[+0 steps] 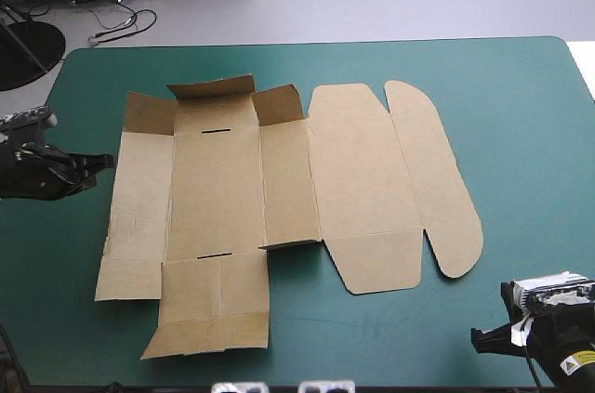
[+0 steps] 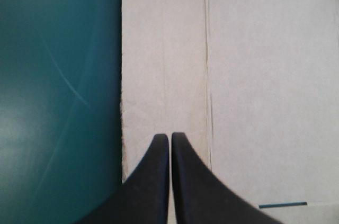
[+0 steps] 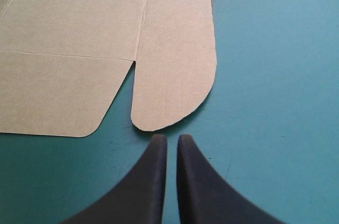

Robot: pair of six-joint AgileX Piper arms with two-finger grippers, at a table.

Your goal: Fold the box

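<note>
- Pointing at the sheet's left margin, the left claw (image 2: 169, 138), two broad black fin-shaped fingers, is pressed together into one arch and carries nothing. Its tips sit over the outermost panel.
- Ahead of those tips lies the box (image 2: 254, 86), a cut sheet of matte brown board. It is scored with straight crease lines and pierced by two thin dark slots (image 2: 283, 204).
- It lies flat on the smooth teal-green table cover (image 2: 53, 102). Only the short far flaps (image 1: 212, 88), off to this claw's side, stand up a little.
- Risk here: the board edge beside the left claw looks slightly ragged. A closed nose pushing at it would likely skid the light sheet across the cover or buckle the panel away from its score line, rather than raise a wall.
- The right claw (image 3: 168, 139) is likewise closed to a narrow seam and empty. It hangs over bare cover.
- Just ahead of it, apparently not touching, is the rounded end of the long tongue-shaped flap (image 3: 177, 65), thin and smooth-edged.
- Risk here: going in shut, it could ride over that thin lip or shove the whole sheet toward the other claw. It probably needs to open first.
</note>
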